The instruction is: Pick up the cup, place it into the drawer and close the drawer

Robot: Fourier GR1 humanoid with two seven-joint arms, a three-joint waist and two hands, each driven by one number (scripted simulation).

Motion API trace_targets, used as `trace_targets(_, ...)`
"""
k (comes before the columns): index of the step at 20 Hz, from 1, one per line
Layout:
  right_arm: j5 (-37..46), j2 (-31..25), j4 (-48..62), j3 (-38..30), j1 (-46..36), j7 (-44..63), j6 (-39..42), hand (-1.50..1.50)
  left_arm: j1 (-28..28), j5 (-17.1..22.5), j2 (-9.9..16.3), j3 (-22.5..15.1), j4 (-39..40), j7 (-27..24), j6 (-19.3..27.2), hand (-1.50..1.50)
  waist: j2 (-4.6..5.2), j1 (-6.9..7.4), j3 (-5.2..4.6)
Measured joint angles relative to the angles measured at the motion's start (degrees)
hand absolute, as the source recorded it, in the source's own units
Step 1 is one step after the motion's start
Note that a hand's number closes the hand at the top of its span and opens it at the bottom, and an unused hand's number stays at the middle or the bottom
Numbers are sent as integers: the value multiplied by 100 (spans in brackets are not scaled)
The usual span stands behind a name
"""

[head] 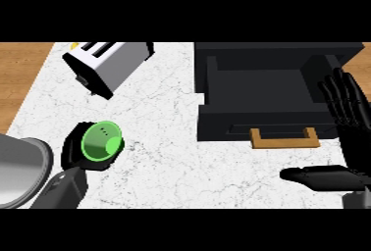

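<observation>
At the lower left of the frame the left hand (81, 147) comes up from the bottom edge on its grey forearm, fingers curled round the cup (101, 141), which is the only cup in sight. The cup is bright green and seen from above, its mouth open toward the view, and it sits against the black palm over the white marble counter (174, 147). No writing or label can be read on it. A grey rounded shape (18, 169) fills the lower left corner just beside the forearm; what it is cannot be told.

At the lower right the right hand (348, 147) shows near the edge, open, fingers straight and pointing up the frame, thumb stretched out to the left. It holds nothing.

Higher, right of centre, one black drawer (253, 88) stands pulled out, its inside dark and bare, with one tan handle (285, 138) on its front, toward the bottom of the frame. The right hand's fingers overlap the drawer's right side. The cup is well apart from the drawer, with bare counter between.

At the upper left one toaster (109, 63) lies at an angle, white and black, with two slots. Wooden floor (22, 73) shows past the counter's left edge.
</observation>
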Motion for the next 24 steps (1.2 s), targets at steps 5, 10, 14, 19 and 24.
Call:
trace_targets(5,45,29,43,7,35,-77,-13,-150,-105,159,-107,77,-310,-47,150,150,-22,31,7)
trace_targets(10,-39,-40,13,-109,136,-86,56,-150,-302,198,-202,-96,-914,174,183,150,-53,80,17)
trace_targets(14,-79,-93,37,-196,181,-90,100,-150,-420,200,-387,-357,-1659,512,304,150,-77,130,22)
trace_targets(19,-136,-114,-95,-256,193,50,89,-150,-730,180,-678,-703,-2740,1269,741,150,-90,147,25)
trace_targets(24,-126,-125,-37,-267,126,88,93,-150,-1077,161,-954,-1137,-3681,2185,1303,150,-82,130,23)
